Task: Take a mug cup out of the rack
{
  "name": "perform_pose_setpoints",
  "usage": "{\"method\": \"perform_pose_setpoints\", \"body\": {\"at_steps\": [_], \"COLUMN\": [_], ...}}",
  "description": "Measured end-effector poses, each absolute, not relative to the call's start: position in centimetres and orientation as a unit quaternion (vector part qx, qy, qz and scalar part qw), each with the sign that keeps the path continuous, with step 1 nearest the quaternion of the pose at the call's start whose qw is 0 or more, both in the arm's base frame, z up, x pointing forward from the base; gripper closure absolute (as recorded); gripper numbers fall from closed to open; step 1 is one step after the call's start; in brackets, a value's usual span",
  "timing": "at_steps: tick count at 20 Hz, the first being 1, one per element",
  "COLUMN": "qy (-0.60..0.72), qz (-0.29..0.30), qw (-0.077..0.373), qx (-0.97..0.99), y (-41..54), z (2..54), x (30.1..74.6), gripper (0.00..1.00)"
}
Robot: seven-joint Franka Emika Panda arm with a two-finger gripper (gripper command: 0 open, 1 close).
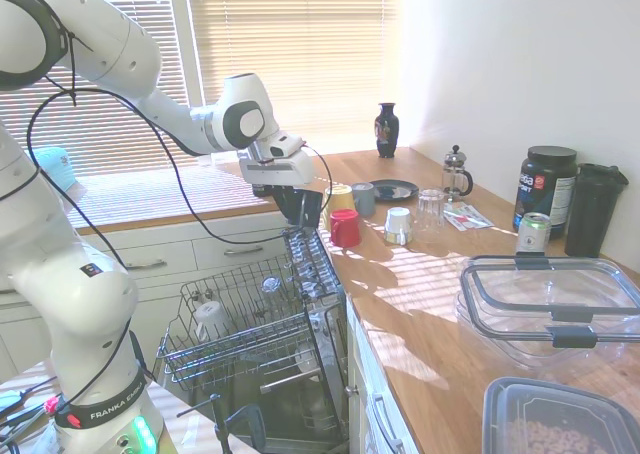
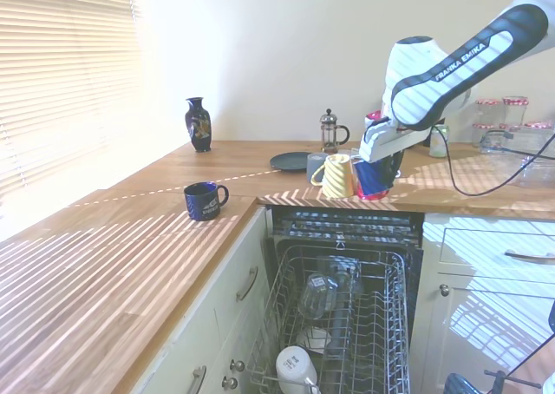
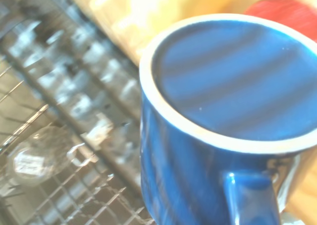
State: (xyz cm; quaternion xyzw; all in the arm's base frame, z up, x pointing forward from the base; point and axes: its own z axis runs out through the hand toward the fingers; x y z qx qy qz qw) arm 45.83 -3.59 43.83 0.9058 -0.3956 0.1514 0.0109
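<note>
Gripper jaws pinching the navy mug cup upside down, clear of the rack. Lower gently on counter, red cup at 3 o'clock; avoid nudging.

Two far cameras view rack from different sides; wrist camera sits very close above it.
</note>
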Motion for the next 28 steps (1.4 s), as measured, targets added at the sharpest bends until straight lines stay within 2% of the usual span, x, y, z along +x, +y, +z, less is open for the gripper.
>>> {"method": "perform_pose_setpoints", "body": {"at_steps": [6,12,28], "qy": [-0.408,-0.414,-0.395], "qz": [0.139,0.123,0.103], "qw": [0.010,0.008,0.017], "qx": [0.902,0.902,0.913], "y": [-8.4,-10.5,-11.5], "z": [43.9,41.5,37.0], "x": [46.2,47.3,52.5], "gripper": [1.00,1.00,1.00]}}
